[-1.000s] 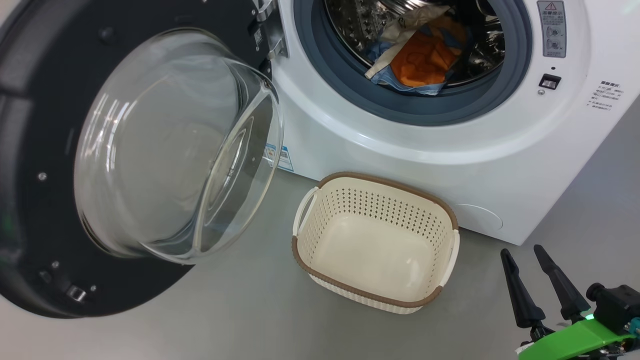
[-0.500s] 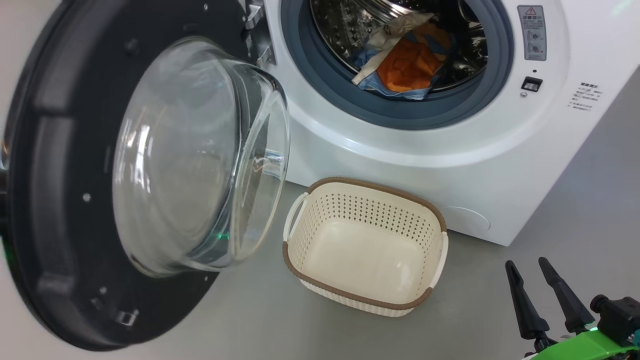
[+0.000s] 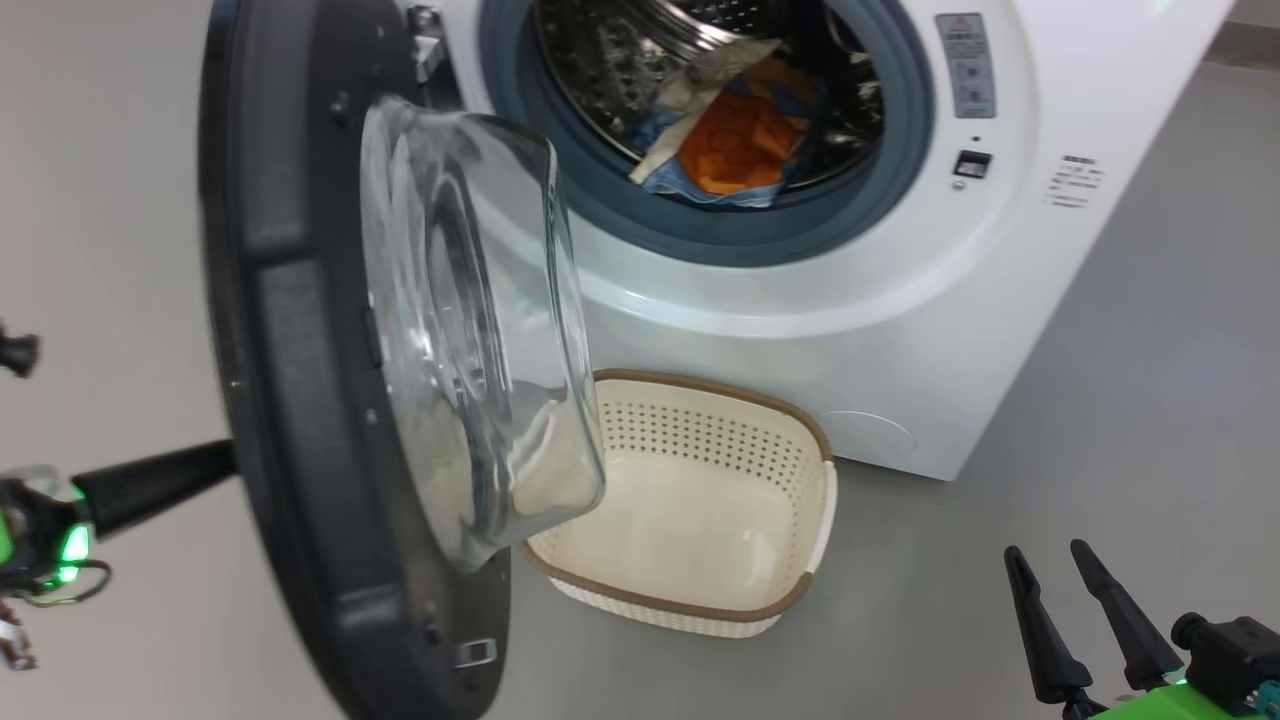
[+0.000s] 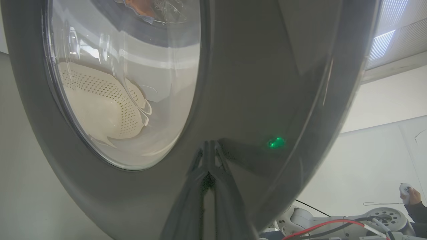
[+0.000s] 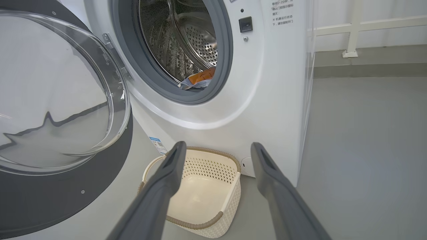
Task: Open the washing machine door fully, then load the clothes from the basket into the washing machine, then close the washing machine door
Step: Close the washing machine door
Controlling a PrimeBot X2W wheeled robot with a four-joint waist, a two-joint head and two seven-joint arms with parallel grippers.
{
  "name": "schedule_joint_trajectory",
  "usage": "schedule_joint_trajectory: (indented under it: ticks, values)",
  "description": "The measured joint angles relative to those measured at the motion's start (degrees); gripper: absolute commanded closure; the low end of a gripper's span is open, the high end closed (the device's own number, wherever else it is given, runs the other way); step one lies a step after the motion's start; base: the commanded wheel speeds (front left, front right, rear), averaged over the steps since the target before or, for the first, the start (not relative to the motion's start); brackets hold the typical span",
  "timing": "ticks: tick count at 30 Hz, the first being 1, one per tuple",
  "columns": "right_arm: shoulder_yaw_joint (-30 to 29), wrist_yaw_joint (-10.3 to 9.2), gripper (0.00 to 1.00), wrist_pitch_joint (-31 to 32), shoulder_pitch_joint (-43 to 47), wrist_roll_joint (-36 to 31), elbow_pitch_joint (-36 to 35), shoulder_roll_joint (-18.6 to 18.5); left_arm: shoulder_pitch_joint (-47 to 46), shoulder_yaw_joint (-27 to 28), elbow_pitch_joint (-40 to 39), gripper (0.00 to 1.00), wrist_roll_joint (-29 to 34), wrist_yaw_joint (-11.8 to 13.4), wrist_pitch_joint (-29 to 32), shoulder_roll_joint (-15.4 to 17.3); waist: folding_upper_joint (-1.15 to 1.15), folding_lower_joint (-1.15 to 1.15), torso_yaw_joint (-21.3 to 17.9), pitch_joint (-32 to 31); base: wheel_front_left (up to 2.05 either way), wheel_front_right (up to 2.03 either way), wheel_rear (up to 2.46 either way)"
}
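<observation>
Left gripper (image 4: 208, 150) closed on nothing, fingertips pressed on outer face of washing machine door (image 3: 290, 400); head view 9 o'clock. Door partly open, edge-on, glass bowl facing drum. Right gripper (image 3: 1045, 552) at 5 o'clock, jaws spread, holding nothing. Clothes (image 3: 730, 150) inside washing machine (image 3: 800, 330) drum, 12 o'clock. Basket (image 3: 700, 385) on floor, 6 o'clock, just before machine.

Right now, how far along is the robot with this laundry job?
Done: the clothes lie in the washing machine; the basket is empty. In hand: the shut left end effector rests against the outer face of the half-open washing machine door. Left: closing that door fully.
</observation>
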Motion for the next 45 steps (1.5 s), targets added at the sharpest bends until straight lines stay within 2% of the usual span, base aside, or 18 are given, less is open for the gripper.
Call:
schedule_joint_trajectory:
  ticks: [7, 21, 30, 36, 45]
  values:
    - [-0.3, 0.00, 0.00, 0.0, 0.0, 0.0, -0.4, 0.8, -0.7, -2.2, -2.1, 1.00, 1.8, 0.0, 0.9, -3.9, 0.00, 0.00, -4.3, -0.2, 0.00, 0.00, 0.00]
    - [-1.5, 0.00, 0.00, 0.0, 0.0, -0.5, -1.0, 3.1, -6.7, -5.0, -1.7, 1.00, 6.2, 0.0, -3.5, -9.8, 0.00, 0.00, -14.9, 0.9, 0.00, 0.00, 0.00]
    - [-1.8, 0.00, 0.00, 0.0, -0.1, -0.5, -1.5, 3.7, -10.4, -5.2, 1.1, 1.00, 8.2, 0.0, -8.1, -11.4, 0.00, 0.00, -20.7, 2.0, 0.00, 0.00, 0.00]
    - [-2.0, 0.00, 0.00, 0.0, -0.2, -0.5, -1.5, 3.8, -11.1, -5.6, 1.7, 1.00, 8.2, 0.0, -8.8, -11.6, 0.00, 0.00, -21.7, 2.4, 0.00, 0.00, 0.00]
    - [-2.1, 0.00, 0.00, 0.0, -1.0, -0.5, -1.5, 4.2, -9.6, -5.8, 0.6, 1.00, 8.2, 0.0, -11.0, -10.7, 0.00, 0.00, -19.6, 2.2, 0.00, 0.00, 0.00]
